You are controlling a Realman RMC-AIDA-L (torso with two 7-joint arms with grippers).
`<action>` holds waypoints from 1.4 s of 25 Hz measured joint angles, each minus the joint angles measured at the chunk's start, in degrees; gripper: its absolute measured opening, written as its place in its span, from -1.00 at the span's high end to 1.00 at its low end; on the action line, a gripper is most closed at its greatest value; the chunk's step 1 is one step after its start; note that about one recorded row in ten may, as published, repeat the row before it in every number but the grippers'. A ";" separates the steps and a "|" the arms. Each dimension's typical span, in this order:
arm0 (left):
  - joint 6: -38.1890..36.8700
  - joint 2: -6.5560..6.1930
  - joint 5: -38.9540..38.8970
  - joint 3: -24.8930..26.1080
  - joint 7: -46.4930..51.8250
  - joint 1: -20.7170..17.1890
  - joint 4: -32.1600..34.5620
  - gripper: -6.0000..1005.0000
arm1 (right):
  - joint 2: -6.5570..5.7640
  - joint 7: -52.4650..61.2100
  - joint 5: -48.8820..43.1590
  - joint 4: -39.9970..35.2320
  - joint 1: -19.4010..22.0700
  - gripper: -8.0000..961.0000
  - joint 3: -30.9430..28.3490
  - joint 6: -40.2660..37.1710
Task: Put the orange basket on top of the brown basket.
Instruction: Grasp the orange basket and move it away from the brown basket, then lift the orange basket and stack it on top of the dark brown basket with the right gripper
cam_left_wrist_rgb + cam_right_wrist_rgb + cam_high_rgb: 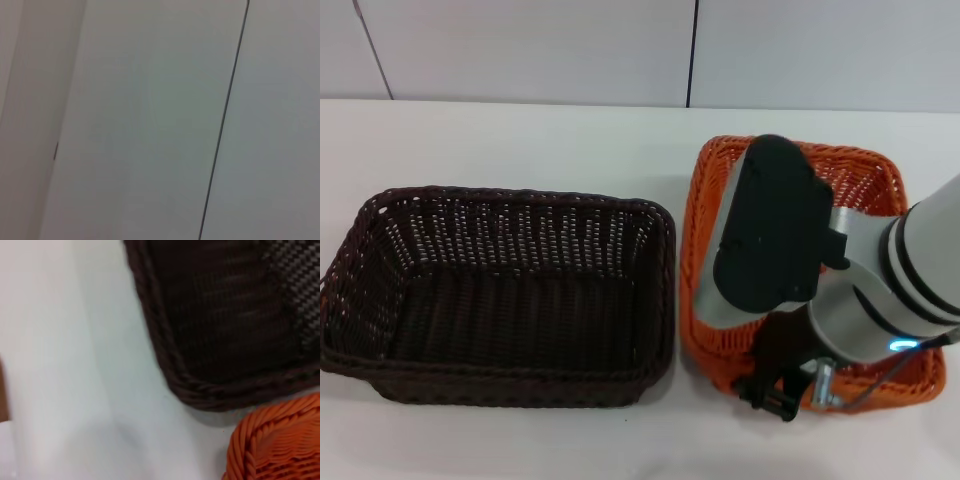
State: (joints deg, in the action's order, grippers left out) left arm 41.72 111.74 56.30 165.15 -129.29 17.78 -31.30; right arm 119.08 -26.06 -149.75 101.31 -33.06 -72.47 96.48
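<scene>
The brown basket (500, 290) stands empty on the white table at the left. The orange basket (865, 175) stands right beside it, their facing rims nearly touching. My right arm reaches in from the right, and its black right gripper (772, 228) hangs over the orange basket's left half, hiding much of the inside. Its fingers are visible below the hand. The right wrist view shows a corner of the brown basket (220, 330) and a corner of the orange basket (277, 445) with a narrow strip of table between them. The left gripper is out of view.
The white table (520, 140) runs back to a pale panelled wall (520, 50). The left wrist view shows only that wall (150, 120) with a dark seam. Cables and a connector (820, 385) hang from the right wrist over the orange basket's front rim.
</scene>
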 joint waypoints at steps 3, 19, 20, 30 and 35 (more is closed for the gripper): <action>0.01 -0.23 0.01 0.00 0.00 -0.19 0.01 -0.03 | 0.02 0.98 -2.89 0.81 0.40 0.62 -0.47 -0.38; 0.08 -0.88 -0.03 0.00 0.00 0.08 0.50 -0.03 | 0.17 0.64 -16.46 8.10 0.06 0.63 5.16 -6.14; 0.09 -0.89 -0.03 0.00 0.00 0.11 0.67 -0.03 | 0.10 0.17 -16.53 8.10 0.00 0.63 5.36 -7.13; 0.39 -1.01 -0.06 0.00 0.00 0.24 0.89 -0.03 | 0.05 -8.94 -16.28 9.89 -0.32 0.63 7.19 -13.10; 0.39 -1.01 -0.06 0.00 0.00 0.35 0.89 -0.03 | -0.09 -12.25 -17.28 12.68 -1.65 0.63 8.33 -12.58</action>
State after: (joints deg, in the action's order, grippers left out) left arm 42.11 110.73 56.24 165.15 -129.29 18.13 -30.40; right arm 118.98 -38.31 -167.04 113.99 -34.71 -64.14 83.89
